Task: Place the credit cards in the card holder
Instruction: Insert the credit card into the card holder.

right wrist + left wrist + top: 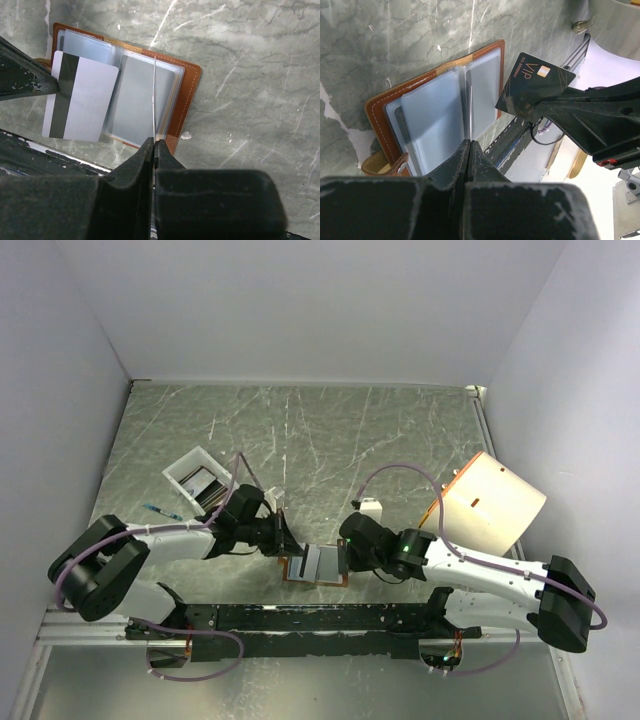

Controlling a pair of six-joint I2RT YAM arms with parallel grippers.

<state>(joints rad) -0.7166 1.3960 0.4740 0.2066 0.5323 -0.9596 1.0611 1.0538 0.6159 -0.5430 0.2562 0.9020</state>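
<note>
**While two cards hang over the open holder, both arms meet at mid-surface**

As your arms reach inward from either side, their wrists face each other low over the near middle of the surface (330, 430). The holder (315, 565) lies open and flat between them, brown leather down, pale sleeves up.

Your left fingers (468, 150) are pressed together on a striped card (82, 97). Its white back and dark stripe face up over one sleeve page, with the stripe end past the holder's edge.

Your right fingers (154, 150) are pinched on a dark VIP card (535, 82). It is tilted, and from its own wrist camera it shows edge-on above the holder's right sleeve page. You cannot tell whether either card touches a sleeve.

The two sets of fingers sit close together across the holder, each on its own side. Back on the left, a white tray (185, 465) holds more cards (205, 482). A cream cylinder (495, 505) stands just behind your right arm.
</note>
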